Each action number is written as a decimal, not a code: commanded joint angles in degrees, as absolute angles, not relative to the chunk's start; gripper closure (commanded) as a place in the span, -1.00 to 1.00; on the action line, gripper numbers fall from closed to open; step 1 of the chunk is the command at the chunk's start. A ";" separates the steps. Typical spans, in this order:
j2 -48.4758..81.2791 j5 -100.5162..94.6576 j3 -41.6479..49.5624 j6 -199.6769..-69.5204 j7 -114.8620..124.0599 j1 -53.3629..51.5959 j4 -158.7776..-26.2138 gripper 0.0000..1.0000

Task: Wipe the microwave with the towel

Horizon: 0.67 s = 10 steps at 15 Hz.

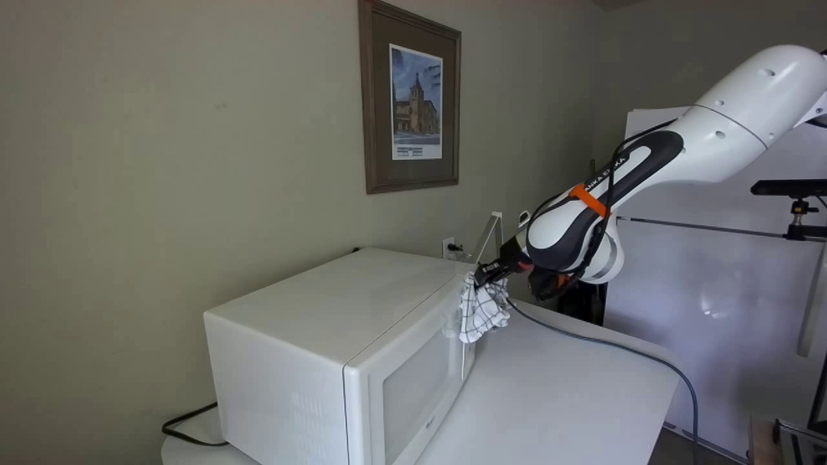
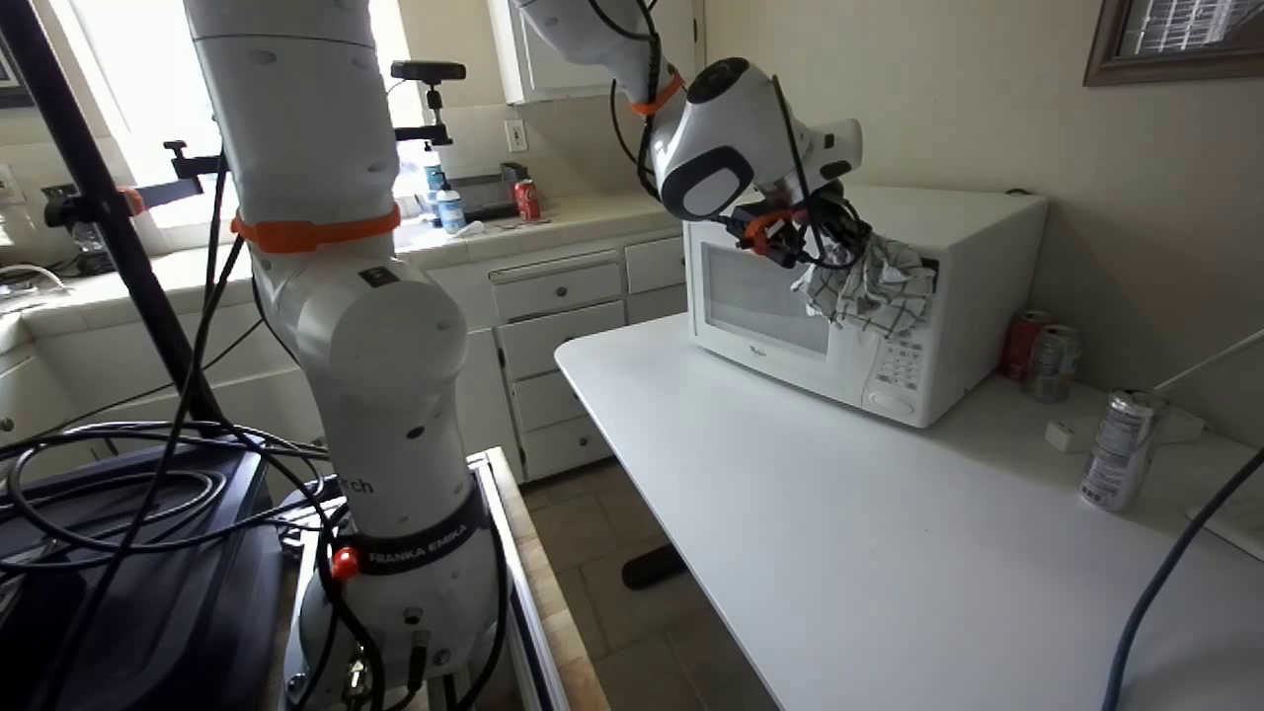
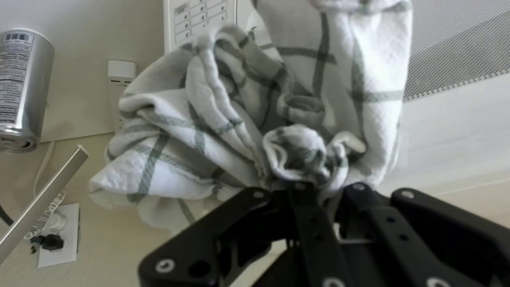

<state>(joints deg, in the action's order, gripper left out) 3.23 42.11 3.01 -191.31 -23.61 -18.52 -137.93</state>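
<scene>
The white microwave stands on the white table against the wall in both exterior views (image 1: 323, 297) (image 2: 987, 286). Its control panel and door mesh show at the top of the wrist view (image 3: 458, 52). The white towel with dark checks (image 1: 483, 310) hangs bunched over the upper front of the microwave by the control panel, also in an exterior view (image 2: 879, 286). My gripper (image 1: 489, 274) is shut on the towel in front of that upper corner. In the wrist view the fingertips (image 3: 324, 195) pinch the towel (image 3: 239, 143), which hides part of the control panel.
A silver can (image 2: 1121, 449) stands on the table (image 2: 889, 553) beside the microwave, also in the wrist view (image 3: 24, 87). A red can (image 2: 1024, 344) and another can (image 2: 1053, 363) stand near the wall. A dark cable (image 1: 614, 345) crosses the table.
</scene>
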 commanded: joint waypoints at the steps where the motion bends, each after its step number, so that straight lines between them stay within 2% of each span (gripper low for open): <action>1: 5.54 42.08 1.16 -185.61 -21.93 -18.84 -133.32 0.93; 2: 5.86 32.50 -1.38 -184.53 -13.57 -15.02 -134.36 0.93; 3: 6.56 40.89 -0.06 -182.43 -20.59 -18.13 -132.21 0.93; 10: 13.83 47.66 -3.16 -172.97 -23.70 -15.89 -128.42 0.93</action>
